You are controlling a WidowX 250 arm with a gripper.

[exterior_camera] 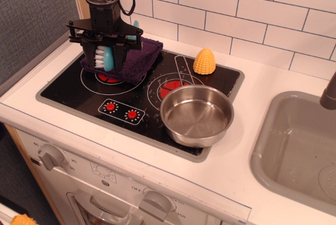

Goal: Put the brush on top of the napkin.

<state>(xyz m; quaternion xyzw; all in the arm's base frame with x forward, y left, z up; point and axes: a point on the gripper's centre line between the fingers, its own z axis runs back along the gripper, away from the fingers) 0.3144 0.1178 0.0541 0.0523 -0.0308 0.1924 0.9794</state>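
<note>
My gripper (105, 57) is shut on the light-blue brush (107, 58), whose white bristles face left between the black fingers. It holds the brush just above the front left part of the dark purple napkin (137, 57), which lies on the back left burner of the black stovetop (73, 91). I cannot tell whether the brush touches the napkin. The arm hides part of the napkin.
A steel pot (197, 115) sits on the front right of the stovetop. A yellow toy corn (204, 61) stands at the back. A grey sink (296, 149) is at the right. A white tiled wall runs behind. Stove knobs (50, 157) are on the front.
</note>
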